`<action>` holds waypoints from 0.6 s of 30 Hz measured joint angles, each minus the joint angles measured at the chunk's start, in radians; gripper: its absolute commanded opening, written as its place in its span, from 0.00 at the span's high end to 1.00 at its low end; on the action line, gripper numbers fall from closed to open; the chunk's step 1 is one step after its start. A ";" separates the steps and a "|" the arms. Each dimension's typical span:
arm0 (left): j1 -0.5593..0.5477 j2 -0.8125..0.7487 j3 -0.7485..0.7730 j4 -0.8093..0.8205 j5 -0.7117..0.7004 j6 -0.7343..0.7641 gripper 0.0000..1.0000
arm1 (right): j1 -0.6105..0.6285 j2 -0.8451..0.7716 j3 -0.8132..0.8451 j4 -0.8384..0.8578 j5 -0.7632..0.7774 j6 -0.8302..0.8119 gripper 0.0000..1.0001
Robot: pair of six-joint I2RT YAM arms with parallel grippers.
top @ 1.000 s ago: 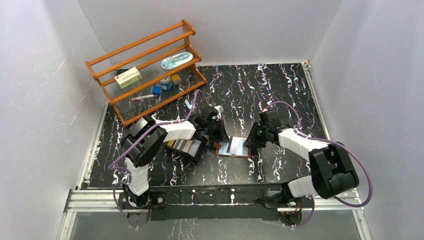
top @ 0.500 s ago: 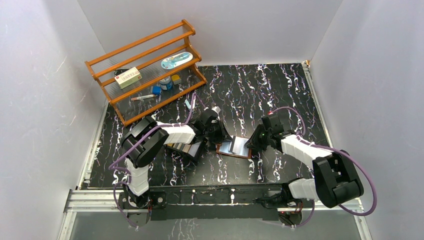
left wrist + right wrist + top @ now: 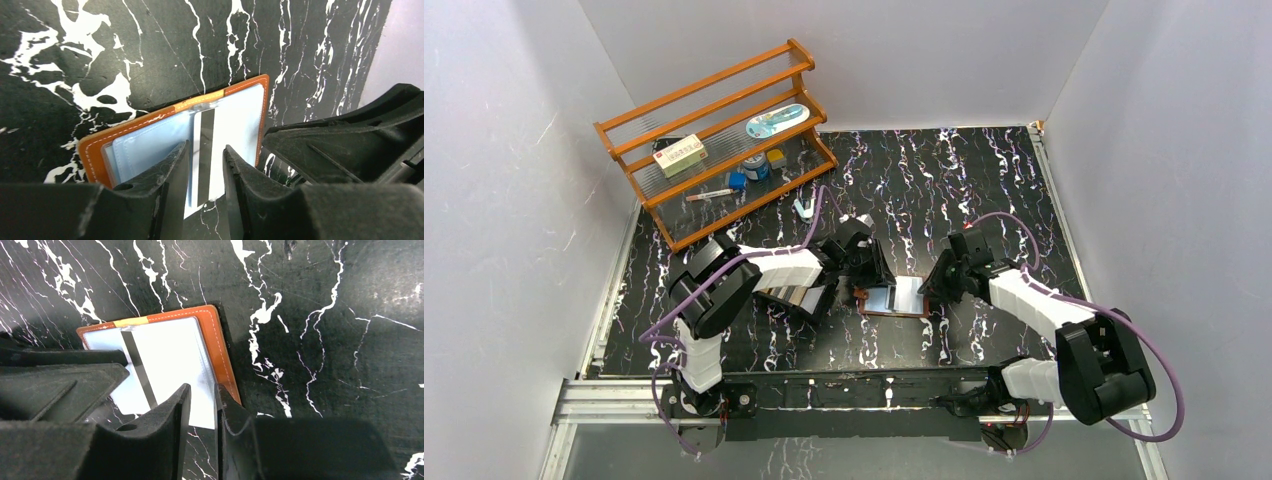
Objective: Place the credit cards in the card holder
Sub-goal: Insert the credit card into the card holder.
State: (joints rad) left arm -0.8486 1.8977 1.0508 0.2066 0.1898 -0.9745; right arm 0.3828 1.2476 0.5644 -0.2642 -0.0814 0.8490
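Observation:
The card holder (image 3: 886, 311) lies open on the table, orange-brown (image 3: 95, 150) with pale blue pockets. A white credit card (image 3: 235, 120) with a dark stripe sits partly in its right pocket (image 3: 170, 355), the near end sticking out over the table. My left gripper (image 3: 206, 146) hovers over that card, open, with the stripe showing in the gap (image 3: 871, 277). From the right, my right gripper (image 3: 203, 386) stands over the holder's right edge (image 3: 217, 345), slightly open and empty (image 3: 932, 287). More credit cards (image 3: 786, 293) lie in the tray.
A shallow black tray (image 3: 816, 300) sits just left of the holder, under the left arm. A wooden rack (image 3: 714, 135) with small items stands at the back left. A small pale object (image 3: 804, 208) lies in front of the rack. White walls close three sides.
My left gripper has opened and let go of the white card, which now rests in the holder. Both grippers have shifted slightly to the right.

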 measured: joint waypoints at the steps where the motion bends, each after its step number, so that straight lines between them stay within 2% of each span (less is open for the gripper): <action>1: 0.000 -0.002 0.006 -0.014 -0.005 0.007 0.69 | 0.000 -0.003 0.002 -0.009 0.000 -0.009 0.68; 10: 0.000 -0.009 0.029 -0.078 -0.011 0.036 0.69 | 0.000 -0.031 0.002 -0.078 -0.014 -0.072 0.68; 18: -0.021 -0.006 0.038 -0.089 0.008 0.035 0.69 | 0.000 -0.028 -0.033 -0.037 -0.047 -0.059 0.69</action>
State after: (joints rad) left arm -0.8696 1.8919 1.0889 0.1173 0.1974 -0.9390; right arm 0.3828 1.2198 0.5316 -0.3008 -0.1287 0.7902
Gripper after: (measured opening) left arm 0.313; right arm 0.318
